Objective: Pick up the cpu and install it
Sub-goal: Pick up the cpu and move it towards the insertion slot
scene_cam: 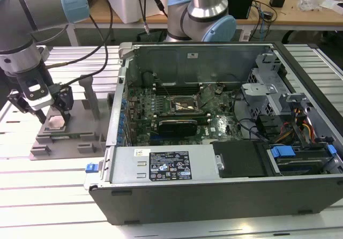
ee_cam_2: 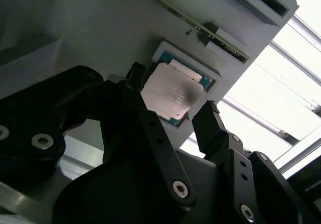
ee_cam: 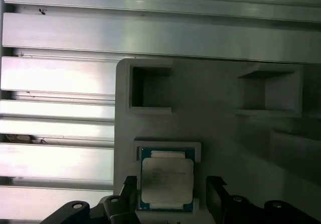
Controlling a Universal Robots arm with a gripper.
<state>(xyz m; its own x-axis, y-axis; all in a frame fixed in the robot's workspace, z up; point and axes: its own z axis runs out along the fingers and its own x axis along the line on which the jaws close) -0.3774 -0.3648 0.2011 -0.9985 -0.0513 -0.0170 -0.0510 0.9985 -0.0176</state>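
"So, where was the small, flat, silvery-grey square cpu (ee_cam: 166,181)?"

"Lying in a recess of the grey plastic tray (scene_cam: 80,137) on the ribbed aluminium table (scene_cam: 48,196), at the exterior view's left. The black gripper (scene_cam: 45,110) hung over it, fingers (ee_cam: 131,194) apart, one either side."

"Room around it?"

"Bare slats beyond the tray's edge. The open black computer case (scene_cam: 214,196) stood just beside it."

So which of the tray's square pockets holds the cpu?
The pocket straddled by the open gripper holds the cpu. The two other pockets in the grey tray, farther from the gripper, are empty.
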